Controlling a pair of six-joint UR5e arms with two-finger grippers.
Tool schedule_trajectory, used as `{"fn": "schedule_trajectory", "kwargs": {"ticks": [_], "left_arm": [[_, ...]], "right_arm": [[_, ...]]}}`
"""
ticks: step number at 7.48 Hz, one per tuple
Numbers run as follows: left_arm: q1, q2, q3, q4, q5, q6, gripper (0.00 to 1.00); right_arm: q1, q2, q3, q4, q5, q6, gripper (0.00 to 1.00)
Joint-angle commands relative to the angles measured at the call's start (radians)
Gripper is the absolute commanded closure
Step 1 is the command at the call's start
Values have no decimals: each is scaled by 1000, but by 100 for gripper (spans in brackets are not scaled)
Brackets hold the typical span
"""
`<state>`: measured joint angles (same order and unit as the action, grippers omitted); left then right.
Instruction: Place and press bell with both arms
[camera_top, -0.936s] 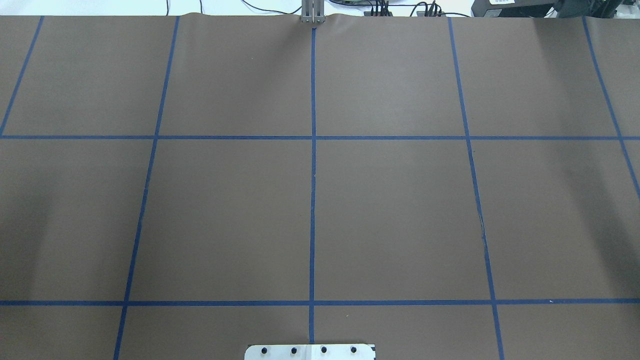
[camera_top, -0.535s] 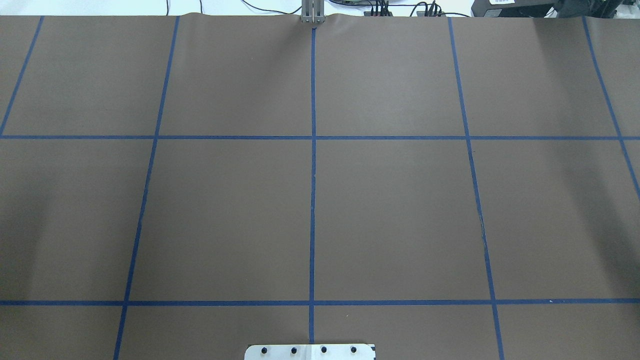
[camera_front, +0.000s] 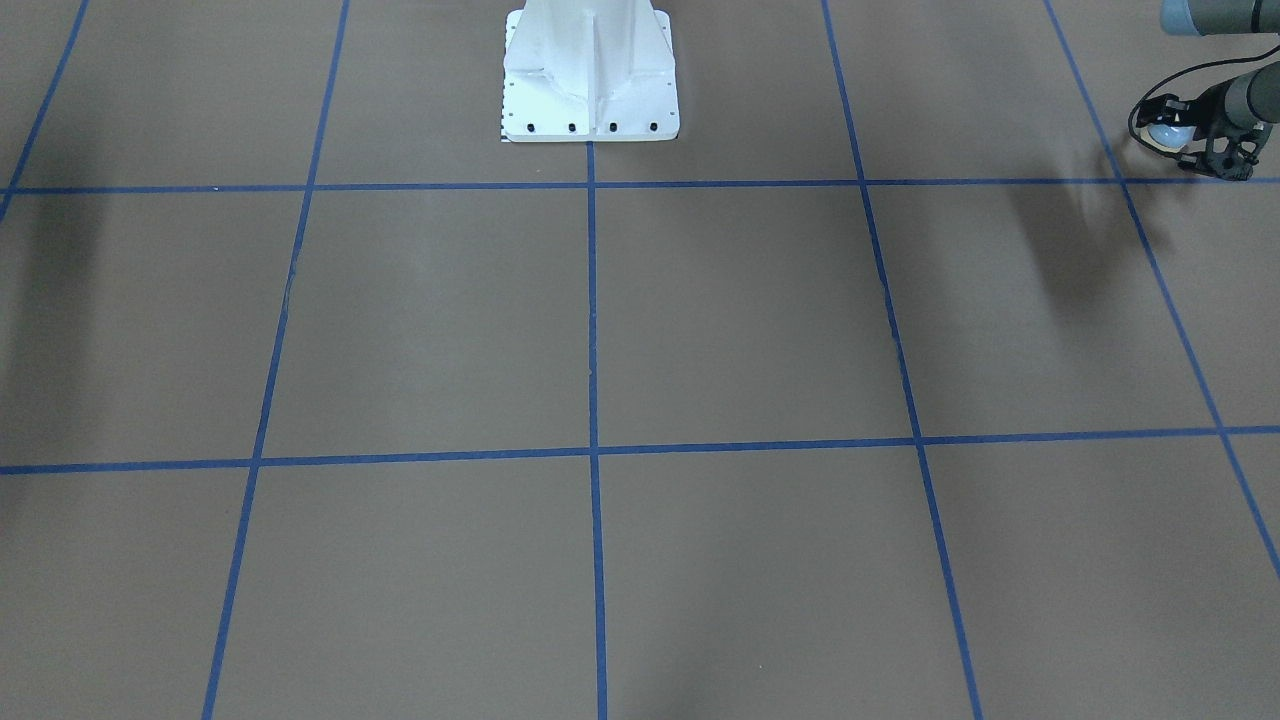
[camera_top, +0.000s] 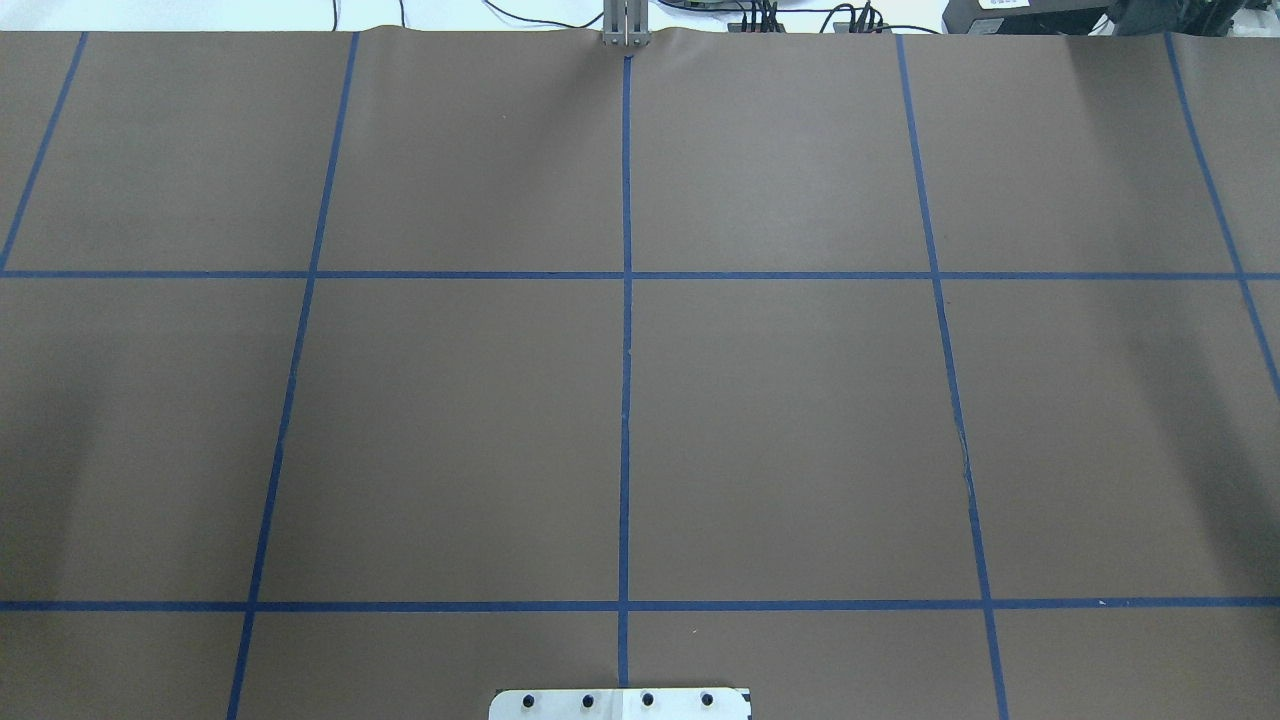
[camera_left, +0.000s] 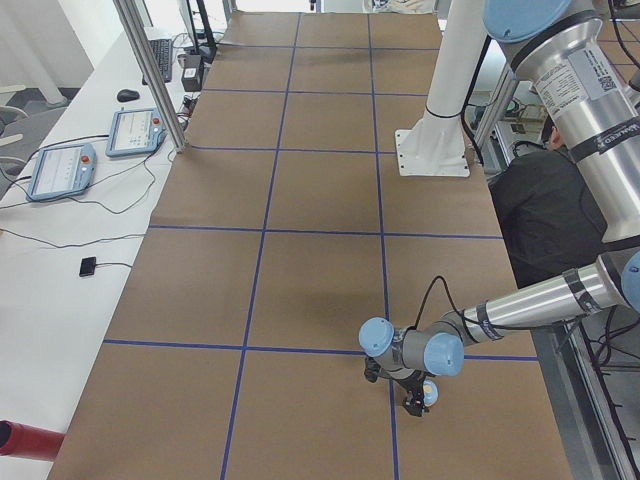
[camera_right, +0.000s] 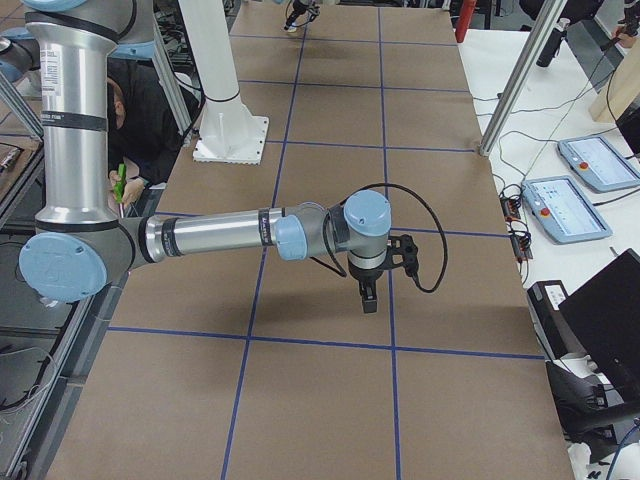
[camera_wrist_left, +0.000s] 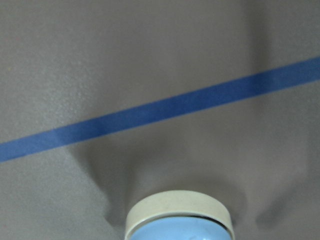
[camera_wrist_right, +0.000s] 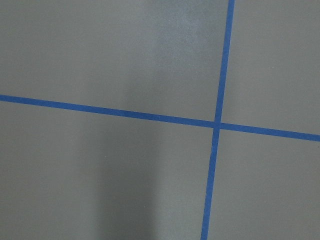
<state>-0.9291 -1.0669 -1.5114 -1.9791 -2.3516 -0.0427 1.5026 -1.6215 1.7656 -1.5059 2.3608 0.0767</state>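
Observation:
The small light-blue bell (camera_front: 1168, 135) with a cream base sits in my left gripper (camera_front: 1186, 146), which is still open around it at the table's far left end, near a blue tape line. The exterior left view shows the bell (camera_left: 428, 392) in the gripper (camera_left: 418, 400), on the brown table. The left wrist view shows the bell's cream base (camera_wrist_left: 179, 209) pointing down at the table, with its shadow close below. My right gripper (camera_right: 368, 298) points down over the table's right part. I cannot tell whether it is open or shut. No fingers show in the right wrist view.
The white bolted pedestal (camera_front: 590, 75) stands at the robot's side of the brown table, which bears a blue tape grid (camera_top: 626, 275). A seated person (camera_left: 545, 205) is behind the robot. Tablets (camera_right: 575, 205) and cables lie on the white side bench.
No arm or bell shows in the overhead frames. Only the faint shadows at the table's left and right ends have shifted a little.

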Motion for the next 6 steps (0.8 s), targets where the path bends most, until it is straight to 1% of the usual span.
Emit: {"fn": "schedule_trajectory", "kwargs": {"ticks": [1,3,4,5,6], "left_arm": [[1,-2,0,-3,0,1,33],[3,-1,0,-23,0,1,69],[3,1,0,-59,0,-6,81],[3,2,-1,-70,0,-6,86],[3,7,-16,-82,-2,-6,88]], "right_arm": [[1,0,0,0,0,0,0],[1,-1,0,1,0,0,0],[1,0,1,1,0,0,0],[1,0,3,1,0,0,0],[1,0,3,1,-2,0,0]]}}
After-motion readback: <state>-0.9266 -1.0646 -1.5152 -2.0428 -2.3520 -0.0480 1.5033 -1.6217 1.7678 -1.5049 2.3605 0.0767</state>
